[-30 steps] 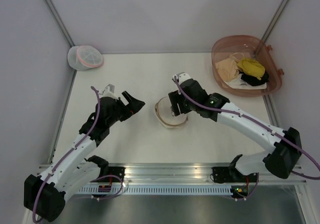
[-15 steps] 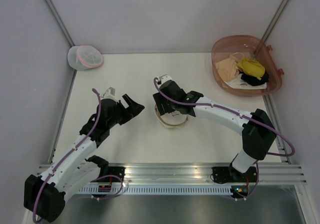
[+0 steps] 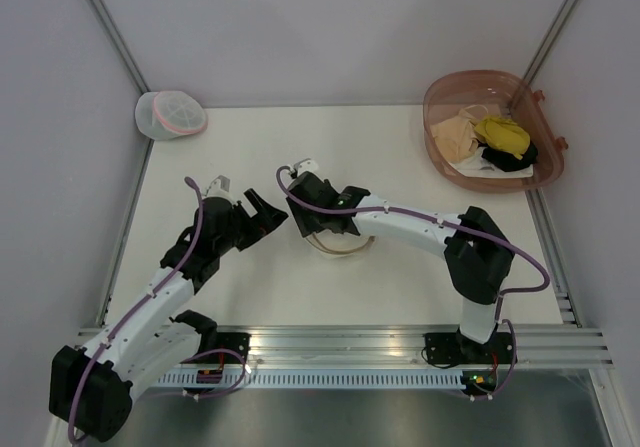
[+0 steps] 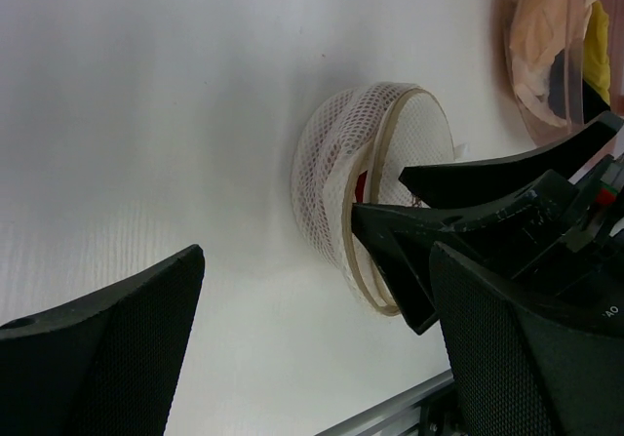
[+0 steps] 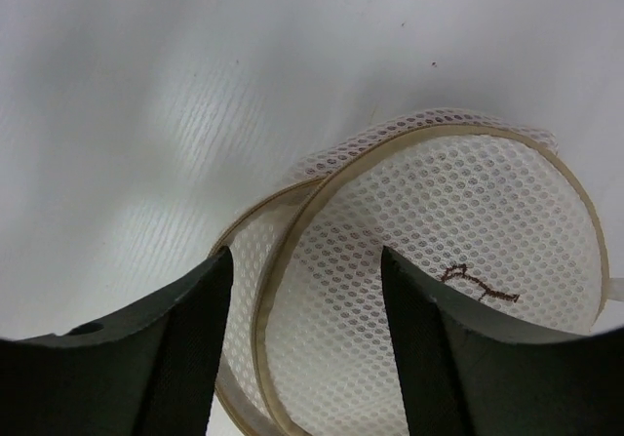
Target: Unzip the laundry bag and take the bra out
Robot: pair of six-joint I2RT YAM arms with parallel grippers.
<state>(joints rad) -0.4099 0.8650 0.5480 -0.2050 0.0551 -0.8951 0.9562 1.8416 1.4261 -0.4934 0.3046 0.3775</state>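
The cream-beige mesh laundry bag (image 3: 350, 250) lies mid-table on its side. It also shows in the left wrist view (image 4: 341, 153) and the right wrist view (image 5: 458, 231), where a small dark squiggle is printed on its face. Its two beige rims stand apart on one side. A sliver of red, the bra (image 4: 362, 184), shows in that gap. My right gripper (image 3: 318, 225) is open, its fingers (image 5: 166, 358) straddling the bag's edge from above. My left gripper (image 3: 272, 210) is open and empty, just left of the bag and apart from it.
A whiter round bag with a pink band (image 3: 170, 115) sits at the back left corner. A pink basket (image 3: 440, 92) at the back right holds a yellow garment (image 3: 503, 135), a beige garment (image 3: 455, 135) and a black one. Walls enclose the table on three sides.
My right gripper has swung left across the bag, from its right side to its left edge. My left arm has barely moved. The bag stays in place.
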